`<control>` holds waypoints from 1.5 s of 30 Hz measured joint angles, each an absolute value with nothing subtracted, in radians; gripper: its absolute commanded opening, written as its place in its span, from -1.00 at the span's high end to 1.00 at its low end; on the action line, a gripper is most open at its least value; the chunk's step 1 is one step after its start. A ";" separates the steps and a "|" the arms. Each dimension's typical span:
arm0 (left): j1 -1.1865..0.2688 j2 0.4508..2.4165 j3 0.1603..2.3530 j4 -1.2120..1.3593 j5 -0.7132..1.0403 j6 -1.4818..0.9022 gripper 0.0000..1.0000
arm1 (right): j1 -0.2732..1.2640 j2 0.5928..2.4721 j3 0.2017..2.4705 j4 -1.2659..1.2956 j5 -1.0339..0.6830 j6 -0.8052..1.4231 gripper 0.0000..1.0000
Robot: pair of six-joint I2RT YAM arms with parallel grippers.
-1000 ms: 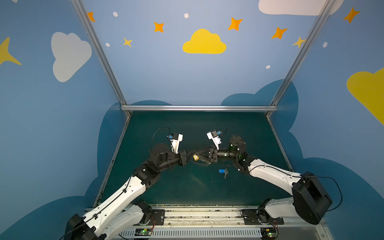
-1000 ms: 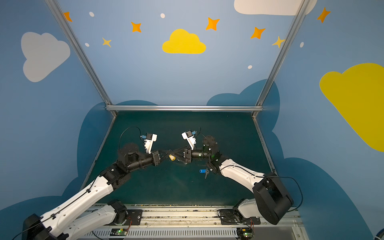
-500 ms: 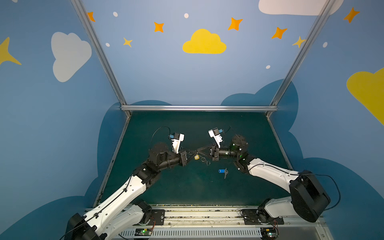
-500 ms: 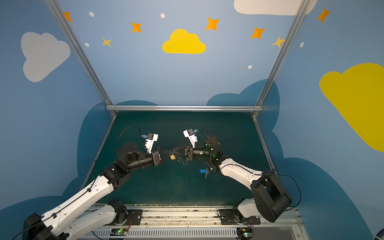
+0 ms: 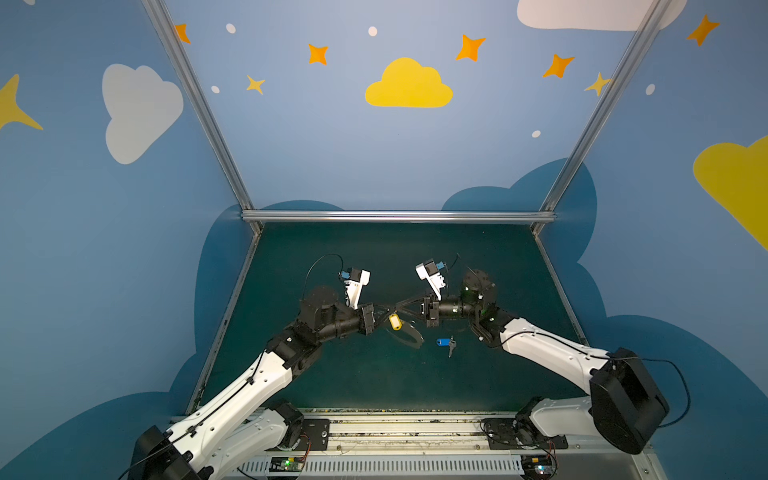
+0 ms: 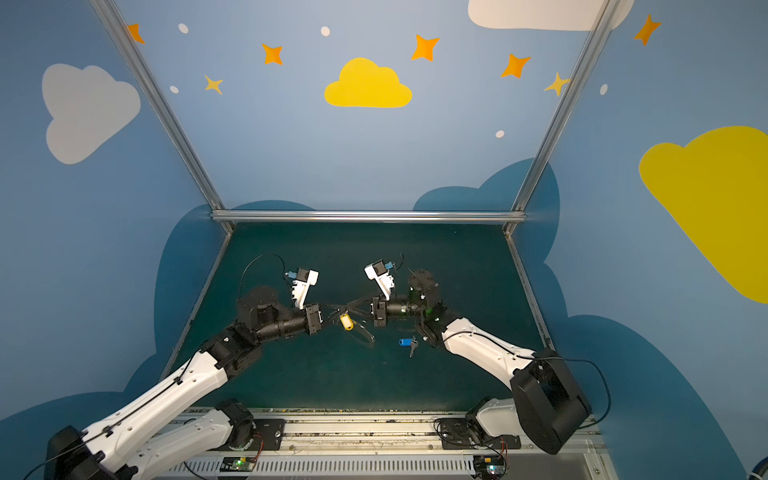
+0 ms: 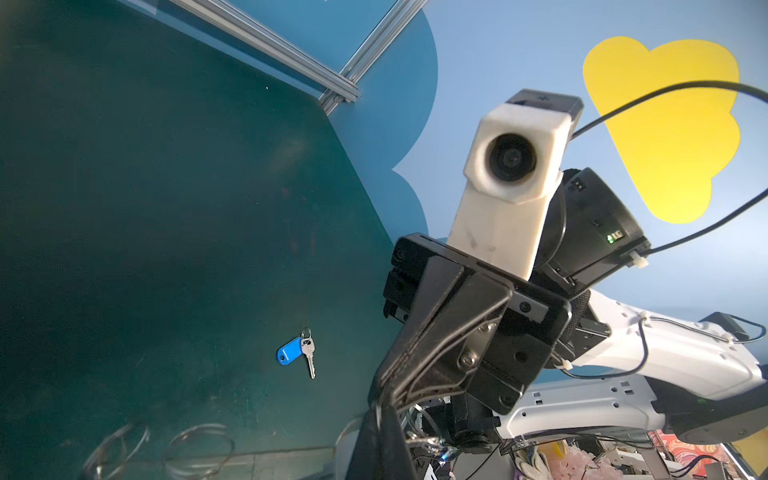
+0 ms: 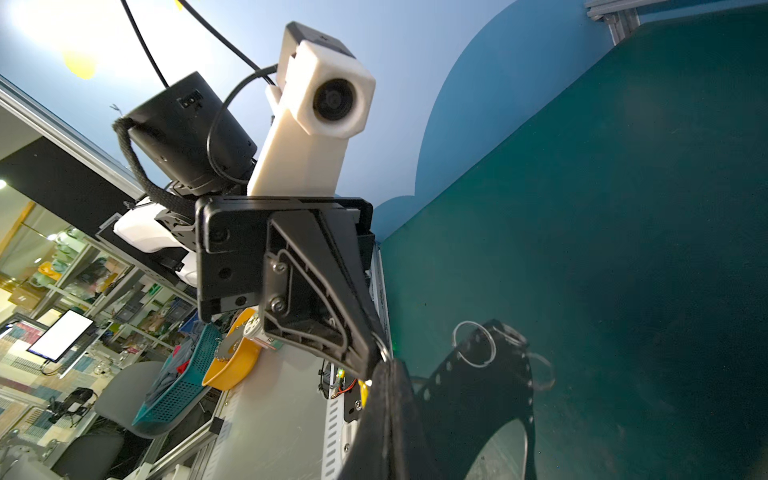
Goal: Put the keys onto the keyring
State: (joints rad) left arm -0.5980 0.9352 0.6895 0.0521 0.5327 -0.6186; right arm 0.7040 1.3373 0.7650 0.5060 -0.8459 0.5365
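Carefully, above the green counter (image 5: 374,257), I judge this to be the threading step. I should hold both wrists steady and ease a split ring's gap through the key's hole without tugging the parts apart. My left end effector (image 5: 386,311) and right end effector (image 5: 402,306) are both pressed together, tips meeting in mid-air. The keyring (image 8: 503,374) and yellow-tag key (image 5: 395,322) hang right there, though I cannot tell which pinches which, and the blue-tag key (image 5: 444,342) lies on the counter nearby.
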 measured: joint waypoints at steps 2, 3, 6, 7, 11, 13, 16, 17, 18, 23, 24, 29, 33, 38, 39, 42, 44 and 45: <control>-0.598 0.935 0.690 0.052 0.532 -0.619 0.93 | 0.708 1.327 0.765 0.488 -0.828 0.523 1.00; -0.598 0.935 0.690 0.052 0.532 -0.619 0.93 | 0.711 1.320 0.765 0.479 -0.816 0.516 1.00; -0.600 0.934 0.690 0.054 0.521 -0.619 0.93 | 0.718 1.296 0.765 0.438 -0.778 0.496 0.62; -0.601 0.933 0.690 0.054 0.509 -0.619 0.93 | 0.717 1.289 0.765 0.420 -0.769 0.490 0.57; -0.599 0.914 0.688 0.058 0.456 -0.622 0.93 | 0.720 1.253 0.765 0.344 -0.710 0.455 0.66; -0.598 0.901 0.678 0.072 0.439 -0.626 0.93 | 0.729 1.248 0.765 0.321 -0.686 0.441 0.63; -0.598 0.896 0.667 0.089 0.432 -0.638 0.93 | 0.767 1.267 0.765 0.316 -0.664 0.435 0.61; -0.598 0.899 0.665 0.093 0.432 -0.643 0.93 | 0.784 1.279 0.765 0.317 -0.659 0.432 0.61; -0.598 0.902 0.662 0.095 0.432 -0.647 0.93 | 0.799 1.290 0.765 0.317 -0.654 0.432 0.62; -0.596 0.916 0.656 0.110 0.427 -0.663 0.93 | 0.842 1.318 0.765 0.311 -0.639 0.420 0.62; -0.595 0.915 0.656 0.116 0.427 -0.664 0.93 | 0.842 1.317 0.765 0.307 -0.633 0.413 0.60; -0.596 0.915 0.656 0.128 0.428 -0.667 0.93 | 0.832 1.289 0.764 0.280 -0.591 0.396 0.35; -0.596 0.915 0.656 0.139 0.439 -0.670 0.93 | 0.824 1.222 0.752 0.276 -0.512 0.378 0.26; -0.596 0.920 0.656 0.152 0.462 -0.670 0.93 | 0.836 1.167 0.743 0.281 -0.397 0.319 0.16; -0.596 0.922 0.656 0.152 0.464 -0.670 0.93 | 0.839 1.164 0.740 0.284 -0.382 0.309 0.15; -0.596 0.931 0.656 0.153 0.468 -0.671 0.93 | 0.842 1.164 0.732 0.289 -0.348 0.270 0.13; -0.596 0.936 0.656 0.154 0.471 -0.671 0.93 | 0.847 1.164 0.723 0.302 -0.328 0.243 0.12; -0.596 0.938 0.656 0.154 0.474 -0.671 0.93 | 0.852 1.165 0.718 0.313 -0.321 0.231 0.12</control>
State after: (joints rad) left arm -0.5957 0.9379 0.6559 0.1535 0.4740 -0.6708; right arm 0.8520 1.1648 0.7181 0.3130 -0.3210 0.2310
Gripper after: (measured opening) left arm 0.047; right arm 0.440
